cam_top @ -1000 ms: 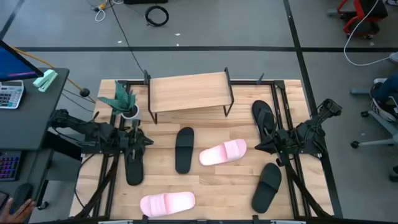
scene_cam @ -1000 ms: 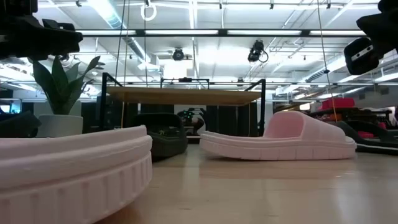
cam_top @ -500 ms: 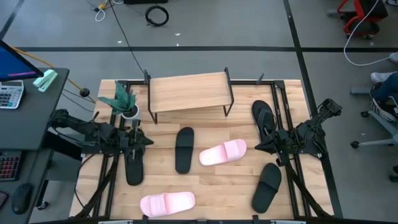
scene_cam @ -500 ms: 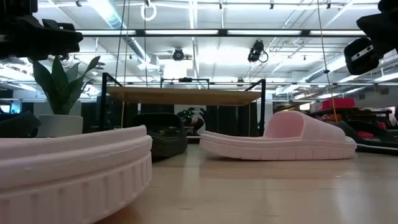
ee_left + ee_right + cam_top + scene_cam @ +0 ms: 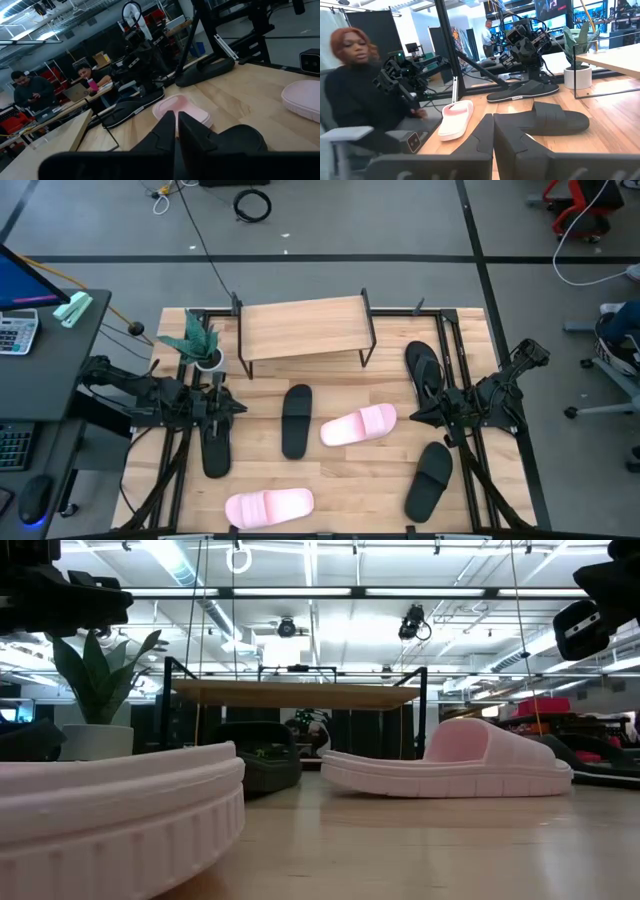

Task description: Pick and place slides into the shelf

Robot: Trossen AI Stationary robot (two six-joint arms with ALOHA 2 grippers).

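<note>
Foam-like and thick-soled, the slides look light and slightly springy — the wide strap seems the best place to pinch. High view: six shoes lie on the tabletop (image 5: pixel 380 470) before the empty shelf (image 5: pixel 303 327), the pink slide (image 5: pixel 359 424) mid-table, a black slide (image 5: pixel 296 420) beside it; left gripper (image 5: pixel 232 406) and right gripper (image 5: pixel 418 415) hover at either side. Wrist views: both pairs of fingers (image 5: pixel 172 131) are pressed together, holding nothing.

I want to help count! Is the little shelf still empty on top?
Empty on top. The shelf shows a bare wooden board in the high view, and every visible slide, like the pink one, lies on the table.
</note>
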